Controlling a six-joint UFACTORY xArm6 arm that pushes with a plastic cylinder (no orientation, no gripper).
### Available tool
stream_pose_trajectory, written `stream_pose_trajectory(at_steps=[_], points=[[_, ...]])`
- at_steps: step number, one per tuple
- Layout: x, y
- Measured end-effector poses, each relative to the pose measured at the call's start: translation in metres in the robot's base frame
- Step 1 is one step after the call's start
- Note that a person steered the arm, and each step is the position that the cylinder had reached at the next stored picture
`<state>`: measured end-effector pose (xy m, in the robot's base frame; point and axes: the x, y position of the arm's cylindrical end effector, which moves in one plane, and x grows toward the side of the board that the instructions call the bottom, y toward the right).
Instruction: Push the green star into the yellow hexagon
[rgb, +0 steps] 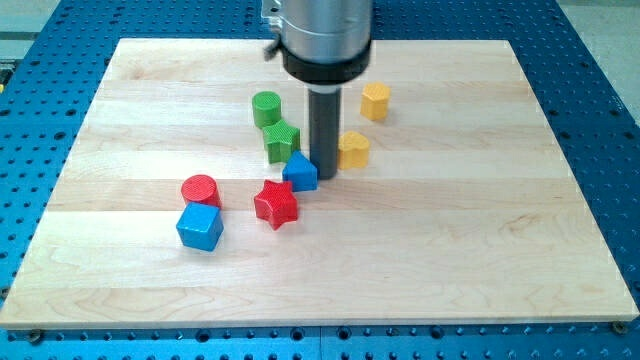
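The green star lies just left of the board's middle, right below a green cylinder. The yellow hexagon sits up and to the right of it, well apart. My rod comes down from the view's top, and my tip rests on the board right of and a little below the green star. It stands between a blue block on its left and a second yellow block on its right. It seems to touch the blue block. The rod hides part of that yellow block.
A red star lies just below the blue block. A red cylinder and a blue cube sit together at the lower left. The wooden board rests on a blue perforated table.
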<state>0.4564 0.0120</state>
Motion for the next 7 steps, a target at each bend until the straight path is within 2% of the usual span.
stream_pose_trajectory(at_steps=[1,2,4,5,6,7], points=[[0.018,-0.043],[0.013,-0.056],[-0.005,-0.098],[-0.024,-0.088],[-0.036,-0.129],[-0.004,-0.134]])
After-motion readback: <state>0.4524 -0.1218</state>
